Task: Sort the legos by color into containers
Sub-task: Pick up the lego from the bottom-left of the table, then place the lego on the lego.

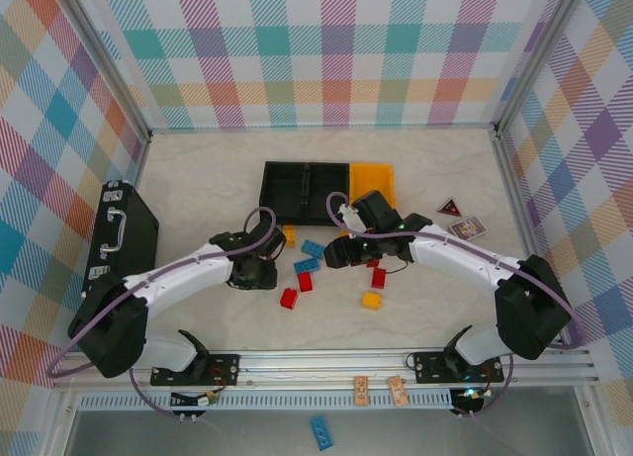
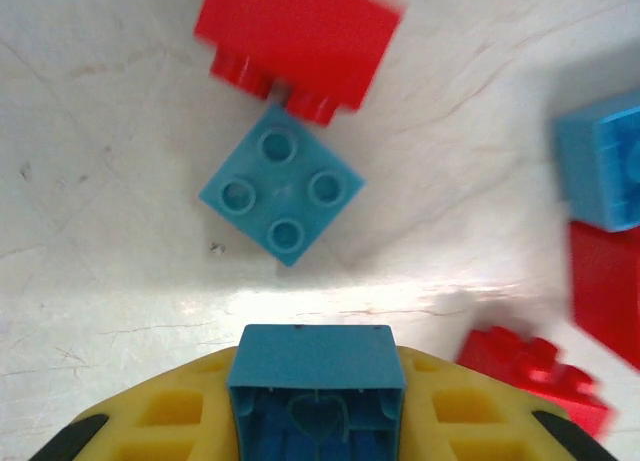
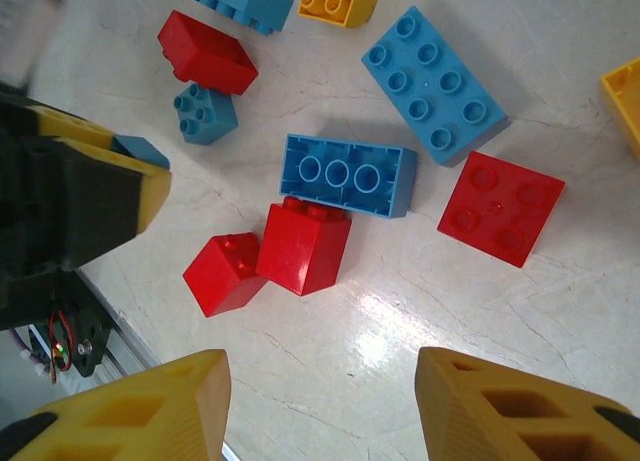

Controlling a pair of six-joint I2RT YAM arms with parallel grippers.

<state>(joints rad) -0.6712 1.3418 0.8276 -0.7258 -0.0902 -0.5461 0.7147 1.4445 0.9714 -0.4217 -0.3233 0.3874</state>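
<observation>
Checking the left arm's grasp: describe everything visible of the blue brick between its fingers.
The blue brick is small, squarish, glossy plastic, its hollow ribbed underside facing the left wrist camera. The left gripper is shut on it, yellow fingers pressed to both sides. It sits apart from the four-stud blue brick beyond; whether it is off the pale table cannot be told.

Pastel plaid walls (image 1: 326,50) (three sides), pale marbled tabletop (image 1: 198,169), aluminium rail (image 1: 326,359) in front
</observation>
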